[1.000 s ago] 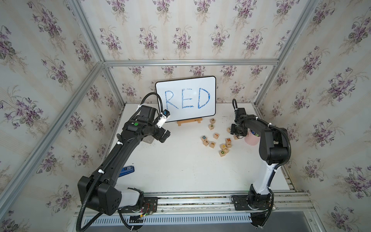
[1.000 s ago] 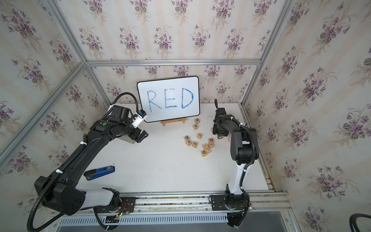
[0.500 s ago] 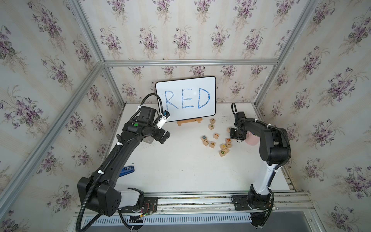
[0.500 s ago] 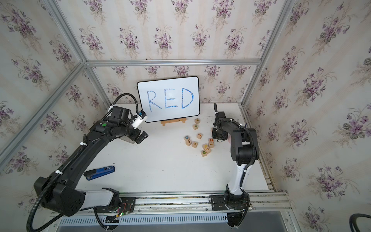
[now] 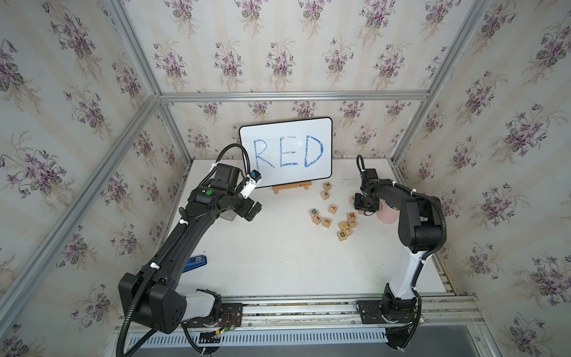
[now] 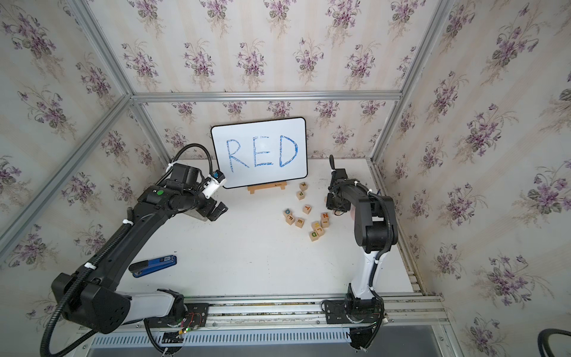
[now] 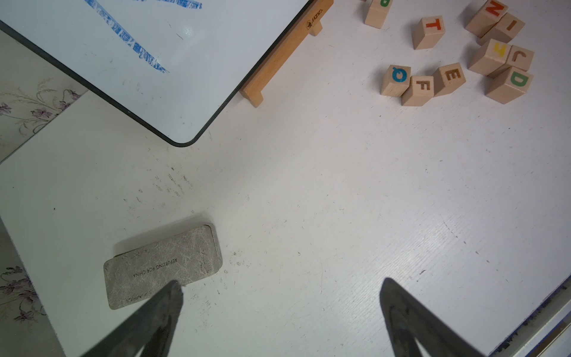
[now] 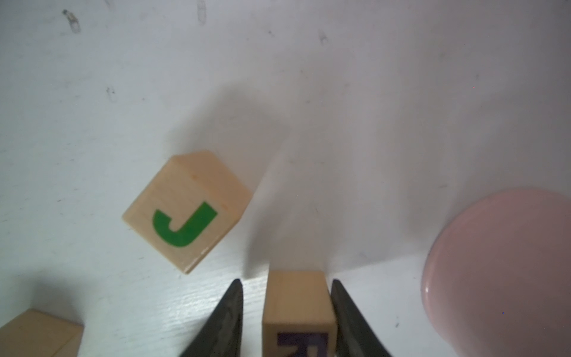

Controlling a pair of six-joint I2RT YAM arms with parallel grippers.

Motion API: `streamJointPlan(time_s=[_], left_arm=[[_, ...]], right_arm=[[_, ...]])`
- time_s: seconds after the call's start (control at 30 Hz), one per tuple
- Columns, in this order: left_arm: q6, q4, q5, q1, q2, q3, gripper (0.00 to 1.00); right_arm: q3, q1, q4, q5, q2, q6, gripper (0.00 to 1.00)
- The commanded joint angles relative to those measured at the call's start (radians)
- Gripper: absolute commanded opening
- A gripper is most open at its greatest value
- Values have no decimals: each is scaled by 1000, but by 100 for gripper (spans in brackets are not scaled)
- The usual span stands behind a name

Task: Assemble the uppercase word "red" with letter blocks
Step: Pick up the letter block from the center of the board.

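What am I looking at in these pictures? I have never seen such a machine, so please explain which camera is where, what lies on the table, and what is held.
These are two robot arms on a white table, each ending in a two-fingered gripper. Both top views look down from one camera head above. Each wrist view comes from a camera on an arm's wrist. At the back stands a whiteboard reading RED. Wooden letter blocks lie scattered, among them the E block and the D block. A blue stapler, a grey case and a pink cup are there too. The left gripper is open and empty. The right gripper has the R block between its jaws; whether it grips is unclear.
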Motion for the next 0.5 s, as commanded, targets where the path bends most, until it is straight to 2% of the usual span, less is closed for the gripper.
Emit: streamJointPlan(time_s=[0.0, 0.2, 0.3, 0.47], left_arm=[[0, -6, 2, -1, -10, -6, 99], [-1, -6, 1, -1, -14, -11, 99], [-7, -5, 1, -1, -16, -11, 99], [-28, -4, -16, 0, -23, -8, 99]], right_arm=[[-5, 0, 3, 11, 5, 8, 42], [-19, 0, 5, 21, 4, -3, 31], [-20, 0, 9, 17, 5, -3, 17], [-16, -2, 14, 11, -12, -3, 9]])
